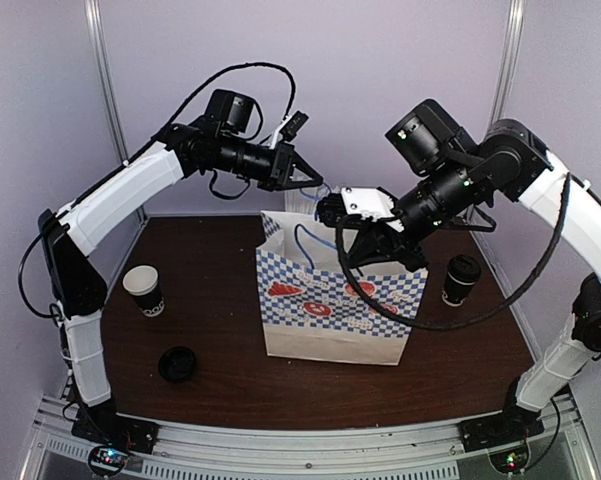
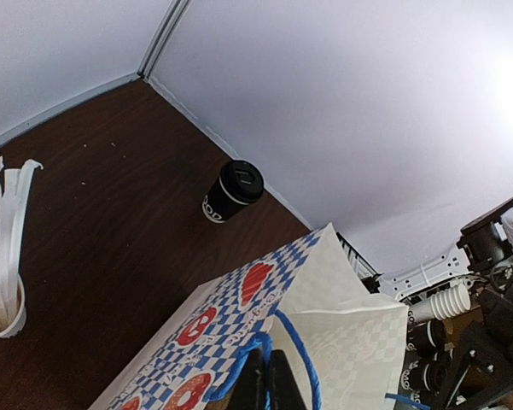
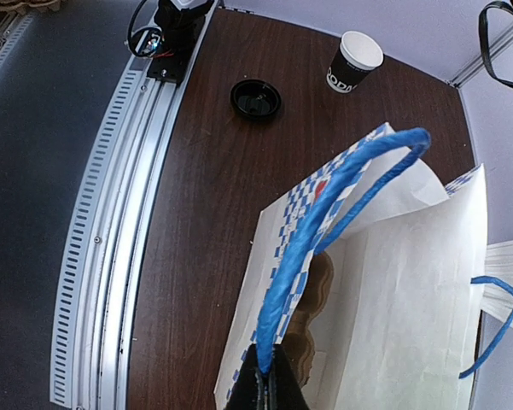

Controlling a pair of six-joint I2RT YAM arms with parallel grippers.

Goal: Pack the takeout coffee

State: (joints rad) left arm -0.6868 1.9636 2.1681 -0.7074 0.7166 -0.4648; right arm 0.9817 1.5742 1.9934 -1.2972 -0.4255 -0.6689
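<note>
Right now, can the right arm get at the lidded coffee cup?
Probably not yet. The lidded coffee cup stands in the open just right of the paper bag, nothing blocking it, but the right pincer is shut on a blue bag handle and would have to let go first.

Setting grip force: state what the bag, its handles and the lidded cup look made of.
Bag: matte paper, creased, printed checks. Handles: blue cord, possibly twisted paper. Takeout coffee: matte black paper cup, apparently; shinier lid, probably plastic.
</note>
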